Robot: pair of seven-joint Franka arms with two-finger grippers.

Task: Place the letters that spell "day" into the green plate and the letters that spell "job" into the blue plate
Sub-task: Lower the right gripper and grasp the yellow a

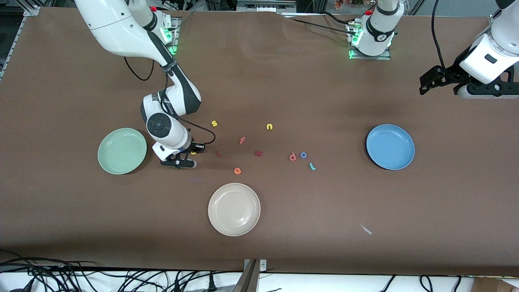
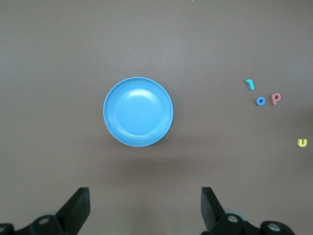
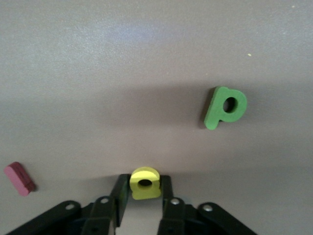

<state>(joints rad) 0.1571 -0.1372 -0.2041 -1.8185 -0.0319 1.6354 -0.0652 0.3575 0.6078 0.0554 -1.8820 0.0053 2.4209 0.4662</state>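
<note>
Right gripper [image 3: 145,188], down at table, clamped on yellow "a" [image 3: 145,183]: light, soft foam, best pinched across side edges; left gripper [image 2: 145,208] waits spread above blue plate [image 2: 138,111].

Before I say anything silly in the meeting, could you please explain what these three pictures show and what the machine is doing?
Two robot arms stand at a brown table, each ending in a two-finger gripper. The big picture looks down from a high camera facing them; the other two come from cameras on the arms' wrists.

On the table lie a green plate, a blue plate, a cream plate and small foam letters.

The right gripper is down at the table beside the green plate, shut on a yellow "a". Its camera also shows a green "d" close by.

The left gripper waits open, up in the air at the left arm's end of the table; its camera looks down on the blue plate, with the salmon "b", blue "o" and teal "j" to one side.
</note>
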